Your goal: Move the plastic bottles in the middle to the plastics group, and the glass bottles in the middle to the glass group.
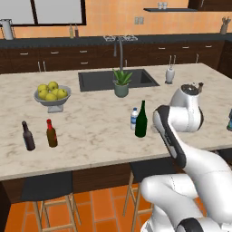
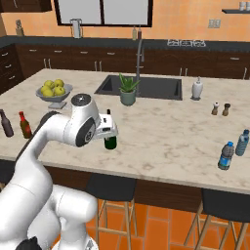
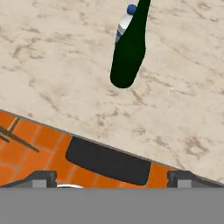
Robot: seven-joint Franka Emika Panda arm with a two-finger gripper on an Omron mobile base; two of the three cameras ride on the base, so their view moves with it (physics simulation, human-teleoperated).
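The tall dark green glass bottle (image 1: 141, 120) (image 3: 128, 52) stands upright mid-counter near the front edge. A small clear plastic bottle (image 1: 134, 118) (image 3: 124, 21) stands just behind it. My gripper (image 3: 112, 179) is open and empty, hovering over the counter's front edge short of the green bottle; its hand (image 2: 105, 128) hides most of that bottle (image 2: 111, 143) in the right base view. The glass group, a blackish bottle (image 1: 28, 136) and a red-capped brown bottle (image 1: 51, 133), stands at the counter's left. Two bluish plastic bottles (image 2: 226, 155) (image 2: 242, 142) of the plastics group stand at the right.
A bowl of lemons (image 1: 52, 94), a potted plant (image 1: 121, 84), the sink (image 1: 97, 80) and a soap dispenser (image 1: 169, 74) sit farther back. Salt and pepper shakers (image 2: 220, 109) stand right of the middle. Dark stools (image 3: 109, 162) are tucked under the counter edge.
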